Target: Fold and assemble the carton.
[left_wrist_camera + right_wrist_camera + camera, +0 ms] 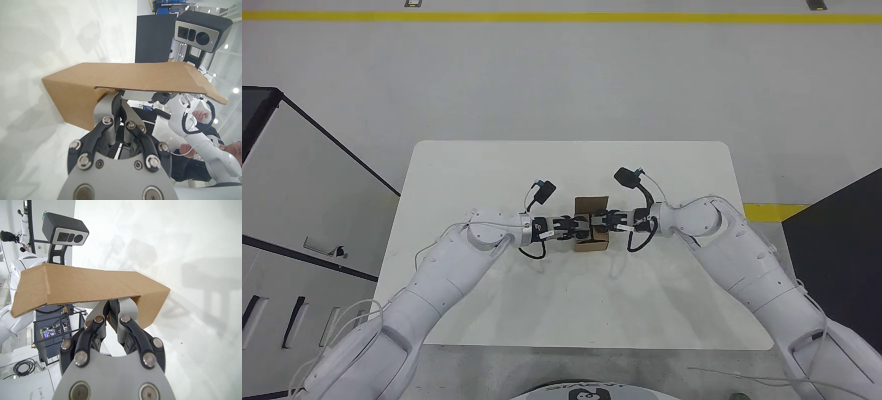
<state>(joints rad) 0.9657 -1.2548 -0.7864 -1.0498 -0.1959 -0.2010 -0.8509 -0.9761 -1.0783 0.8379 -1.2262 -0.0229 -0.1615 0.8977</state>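
top view has the carton [590,224] sitting about mid-desk, wedged right between the two arms. left gripper [567,228] is on one end and right gripper [614,222] on the other. right wrist view shows that arm's fingers [130,306] clamped together on a bit of cardboard at the carton's open top. left wrist view looks the same, fingers [103,106] pinched tight at the edge of a side wall, though the cardboard between them is harder to make out.

progress-wise i'd call it early to midway. the flat blank is popped up into a box with creased corners, resting on the desk [492,170]. both ends are closed, the top is open and a long flap sticks straight out, not yet folded. closing the long flap and tucking it is what's left.

around it: dark cabinet [272,110] off the desk's side, well apart. my guess is the real obstacle is the grippers themselves, since each one sits in the open top that needs closing.
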